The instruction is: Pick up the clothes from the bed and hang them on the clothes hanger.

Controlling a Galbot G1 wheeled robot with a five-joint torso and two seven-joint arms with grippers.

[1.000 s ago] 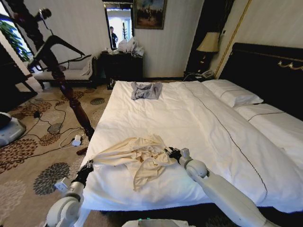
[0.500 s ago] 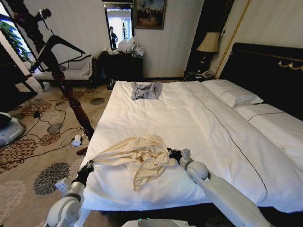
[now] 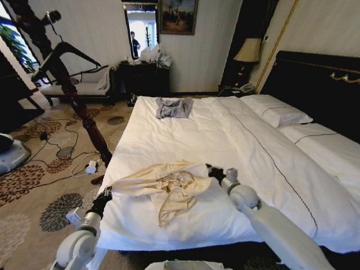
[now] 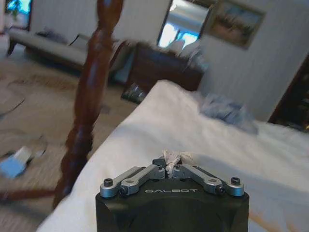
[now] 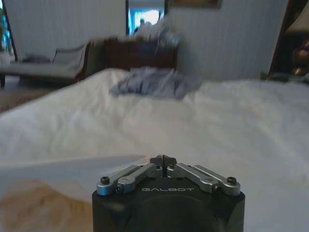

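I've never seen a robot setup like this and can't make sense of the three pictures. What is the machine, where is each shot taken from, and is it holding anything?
It is a wheeled robot with two arms. The wide picture comes from its head camera, looking down at a white bed. The other two come from cameras on its wrists, each looking past its own black gripper.

On the near part of the bed lies a cream long-sleeved shirt. A smaller grey-blue garment lies at the far end. A dark wooden coat stand rises beside the bed.

The left gripper is at the shirt's left end, shut on a pinch of its cloth. The right gripper is at the shirt's right end with its fingers closed; whether they have caught any cloth cannot be told.
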